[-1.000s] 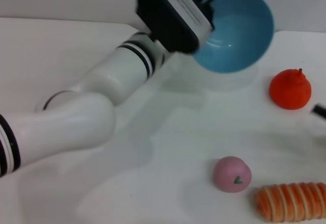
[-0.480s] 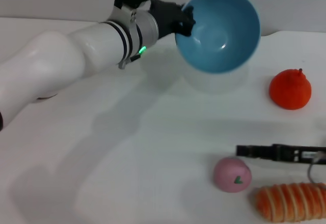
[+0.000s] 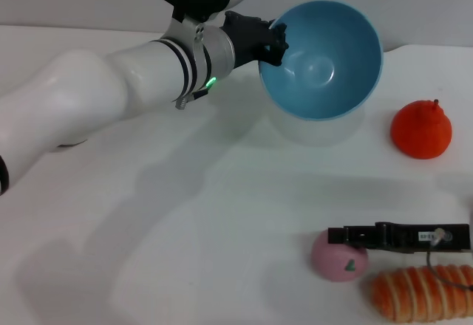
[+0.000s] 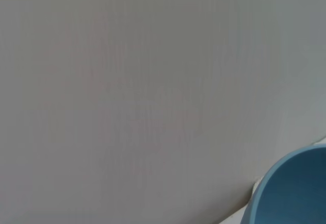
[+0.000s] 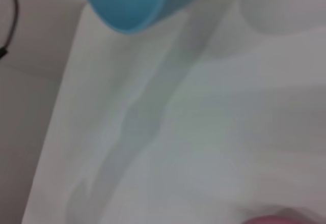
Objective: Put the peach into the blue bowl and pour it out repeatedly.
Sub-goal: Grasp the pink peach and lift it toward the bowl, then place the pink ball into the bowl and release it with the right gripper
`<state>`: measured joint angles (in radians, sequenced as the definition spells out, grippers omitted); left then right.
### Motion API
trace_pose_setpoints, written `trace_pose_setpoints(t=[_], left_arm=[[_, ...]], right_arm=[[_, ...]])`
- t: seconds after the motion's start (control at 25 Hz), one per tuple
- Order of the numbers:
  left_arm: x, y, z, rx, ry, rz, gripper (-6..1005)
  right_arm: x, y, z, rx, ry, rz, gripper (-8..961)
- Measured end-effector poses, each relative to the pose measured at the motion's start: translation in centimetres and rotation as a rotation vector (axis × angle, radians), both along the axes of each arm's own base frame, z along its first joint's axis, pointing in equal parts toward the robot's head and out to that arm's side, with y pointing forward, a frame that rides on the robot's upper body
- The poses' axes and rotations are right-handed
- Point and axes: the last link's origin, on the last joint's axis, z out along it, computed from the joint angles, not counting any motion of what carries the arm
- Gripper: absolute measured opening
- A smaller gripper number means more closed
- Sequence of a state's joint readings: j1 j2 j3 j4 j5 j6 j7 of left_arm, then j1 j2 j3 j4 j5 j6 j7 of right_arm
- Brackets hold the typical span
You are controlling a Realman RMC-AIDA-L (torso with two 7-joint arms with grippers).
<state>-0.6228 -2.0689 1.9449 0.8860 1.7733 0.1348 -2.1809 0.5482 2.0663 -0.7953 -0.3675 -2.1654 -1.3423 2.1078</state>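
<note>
Blue bowl (image 3: pixel 325 59) tilted, held aloft.

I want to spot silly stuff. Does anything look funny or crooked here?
Yes: the blue bowl is tipped on its side in the air, held by the left gripper, and it's empty. The peach sits on the table, with the right gripper reaching over it.

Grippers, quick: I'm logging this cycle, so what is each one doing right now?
Left gripper: shut on the rim of the blue bowl, held tipped above the table.
Right gripper: over the peach; open or shut cannot be told.
</note>
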Motion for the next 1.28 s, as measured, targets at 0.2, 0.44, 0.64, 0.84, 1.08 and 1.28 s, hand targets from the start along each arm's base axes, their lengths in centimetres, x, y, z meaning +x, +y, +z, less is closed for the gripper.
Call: trace_pose_setpoints(t=[0.2, 0.44, 0.64, 0.84, 1.08, 1.28], left_arm=[[0.2, -0.1, -0.3, 0.011, -0.029, 0.017, -2], [0.6, -0.4, -0.7, 0.009, -0.043, 0.016, -1], [0.6, -0.9, -1.3, -0.005, -0.060, 0.033, -1], [0.2, -1.1, -1.4, -0.012, -0.073, 0.055, -2], [0.0, -1.0, -1.3, -0.016, -0.055, 0.048, -1], [-0.8, -0.6, -1.5, -0.063, -0.024, 0.078, -1]], right_arm=[[0.4, 0.0, 0.6, -0.028, -0.023, -0.033, 593], [1.0, -0.4, 1.0, -0.064, -0.079, 0.002, 520], [1.3, -0.5, 0.9, -0.072, -0.120, 0.042, 340], [0.4, 0.4, 1.8, -0.008, -0.079, 0.092, 125], [-2.2, 1.4, 3.5, 0.073, 0.046, 0.226, 40], [-3.8, 2.0, 6.9, 0.091, 0.041, 0.348, 56]])
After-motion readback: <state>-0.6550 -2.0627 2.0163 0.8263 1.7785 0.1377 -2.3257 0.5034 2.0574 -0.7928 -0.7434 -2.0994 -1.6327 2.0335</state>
